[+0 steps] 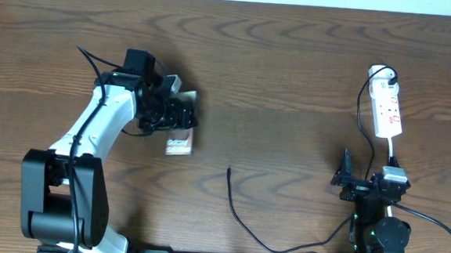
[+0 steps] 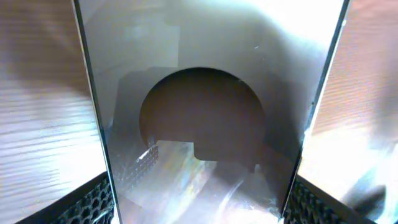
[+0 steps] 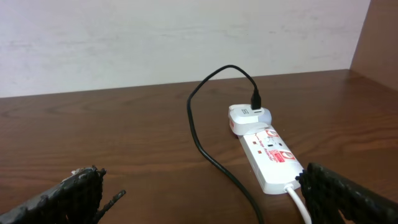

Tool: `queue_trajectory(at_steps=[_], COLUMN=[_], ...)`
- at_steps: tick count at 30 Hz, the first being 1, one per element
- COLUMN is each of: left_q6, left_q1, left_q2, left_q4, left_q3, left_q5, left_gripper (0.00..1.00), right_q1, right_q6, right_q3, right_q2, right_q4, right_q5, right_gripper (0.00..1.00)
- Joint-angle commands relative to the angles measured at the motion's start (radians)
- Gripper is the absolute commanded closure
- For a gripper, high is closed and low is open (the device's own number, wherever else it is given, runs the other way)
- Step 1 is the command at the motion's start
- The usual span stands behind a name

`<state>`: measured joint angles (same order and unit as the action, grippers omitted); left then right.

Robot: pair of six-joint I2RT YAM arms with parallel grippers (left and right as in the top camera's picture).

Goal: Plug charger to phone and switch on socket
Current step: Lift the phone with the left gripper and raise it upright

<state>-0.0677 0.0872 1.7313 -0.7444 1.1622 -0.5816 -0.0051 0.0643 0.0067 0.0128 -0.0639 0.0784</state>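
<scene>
Currently we log left gripper pinching the phone, well apart from the socket; right gripper spread wide near it.

The phone looks glossy, the table grained wood, the socket smooth white plastic, the charger matt.

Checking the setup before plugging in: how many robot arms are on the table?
2: left arm at the phone, mid-left; right arm at the lower right, below the power strip.
</scene>
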Motion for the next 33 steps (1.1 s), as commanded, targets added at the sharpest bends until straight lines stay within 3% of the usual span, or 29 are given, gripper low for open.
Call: queue_trajectory(at_steps=[1, 12, 22, 28, 33], left_q6=[-0.197, -0.789, -1.361, -1.530, -1.578], left_q1=[-0.001, -0.001, -0.001, -0.001, -0.001], left_q2=[-0.033, -0.033, -0.033, -0.033, -0.033], left_q4=[0.042, 0.379, 0.610, 0.684, 0.684], left_q3=[0.033, 0.033, 0.033, 0.033, 0.033], left_q5=[-0.255, -0.655, -0.773, -0.801, -0.816], left_gripper=[0.93, 0.92, 0.93, 0.92, 0.93], right_q1=[0.000, 0.000, 0.000, 0.000, 0.000], right_q6=[0.002, 0.002, 0.002, 0.002, 0.002], right_q3=[-0.001, -0.001, -0.001, -0.001, -0.001], right_q2=[-0.004, -0.004, -0.004, -0.004, -0.004], right_q4=[-0.004, -0.004, -0.004, -0.004, -0.004], right_q5=[0.001, 0.001, 0.001, 0.001, 0.001], right_gripper=[0.01, 0.01, 0.01, 0.01, 0.01])
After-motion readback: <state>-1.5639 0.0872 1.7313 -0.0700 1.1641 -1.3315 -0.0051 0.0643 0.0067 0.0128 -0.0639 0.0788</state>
